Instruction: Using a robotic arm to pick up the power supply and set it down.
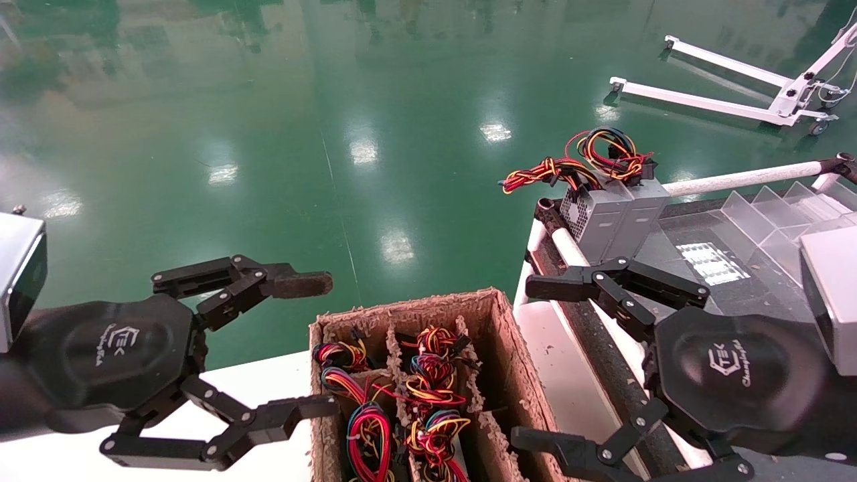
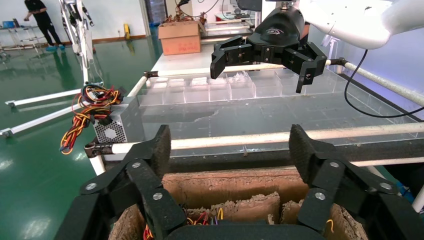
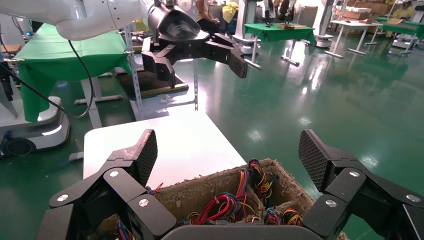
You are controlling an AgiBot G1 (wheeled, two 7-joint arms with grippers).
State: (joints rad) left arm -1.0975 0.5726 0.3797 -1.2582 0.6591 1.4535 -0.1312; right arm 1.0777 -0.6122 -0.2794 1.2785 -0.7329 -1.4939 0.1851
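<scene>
Two grey power supplies (image 1: 612, 217) stand side by side at the near end of the bench, red, yellow and black wires (image 1: 589, 161) bundled on top; one power supply (image 2: 117, 127) also shows in the left wrist view. More wire bundles (image 1: 428, 391) fill a cardboard box (image 1: 499, 335); the bodies under them are hidden. My right gripper (image 1: 522, 361), black on a white robotic arm, hangs open and empty beside the box's right wall, short of the grey units. In its wrist view my right gripper (image 3: 230, 157) looks level across the top of the box (image 3: 200, 192). My left gripper (image 1: 331, 343) is open at the box's left side.
The box sits on a white table (image 1: 268, 381). The bench has a dark belt (image 1: 602, 335), white rails (image 1: 736, 179) and clear plastic dividers (image 1: 770, 214). Green floor lies beyond, with a white wheeled frame (image 1: 723, 100) at the back right.
</scene>
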